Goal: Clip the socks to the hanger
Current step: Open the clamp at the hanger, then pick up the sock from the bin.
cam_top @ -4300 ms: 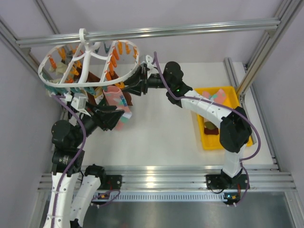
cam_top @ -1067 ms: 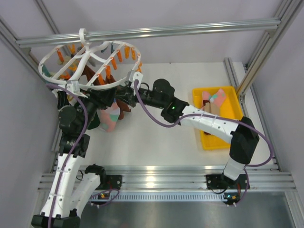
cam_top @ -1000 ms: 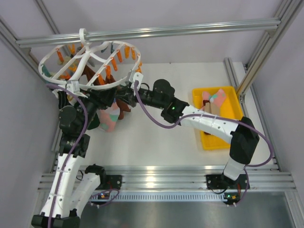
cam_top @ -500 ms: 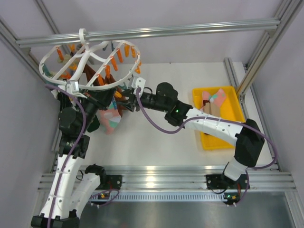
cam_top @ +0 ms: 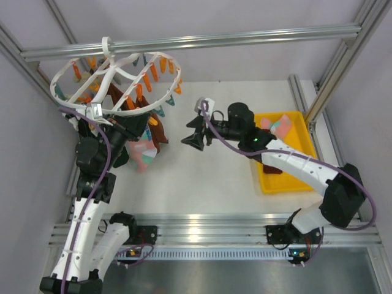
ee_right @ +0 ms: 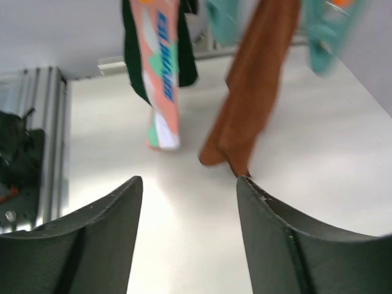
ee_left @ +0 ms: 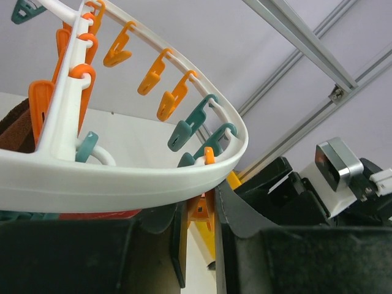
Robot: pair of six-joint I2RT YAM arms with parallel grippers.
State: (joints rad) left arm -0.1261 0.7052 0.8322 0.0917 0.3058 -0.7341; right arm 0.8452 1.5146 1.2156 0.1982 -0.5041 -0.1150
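Observation:
The white ring hanger (cam_top: 116, 73) hangs from the rail at the back left, with orange and teal clips round its rim (ee_left: 122, 177). A pink patterned sock (cam_top: 144, 153) (ee_right: 160, 73) and a maroon-brown sock (cam_top: 156, 131) (ee_right: 251, 92) dangle from it, a dark green sock (ee_right: 187, 61) behind them. My left gripper (cam_top: 142, 124) (ee_left: 199, 208) sits under the rim, shut on an orange clip (ee_left: 202, 211). Right of the hanger, away from the socks, my right gripper (cam_top: 191, 139) (ee_right: 190, 180) is open with nothing between its fingers.
A yellow tray (cam_top: 272, 187) on the right holds more socks (cam_top: 278, 125), partly hidden by my right arm. The aluminium rail (cam_top: 245, 37) crosses the back. Frame posts stand at both sides.
My right gripper has pulled back from the hanger to the right and opened. My left gripper has narrowed onto the orange clip under the rim. The pink sock hangs free.

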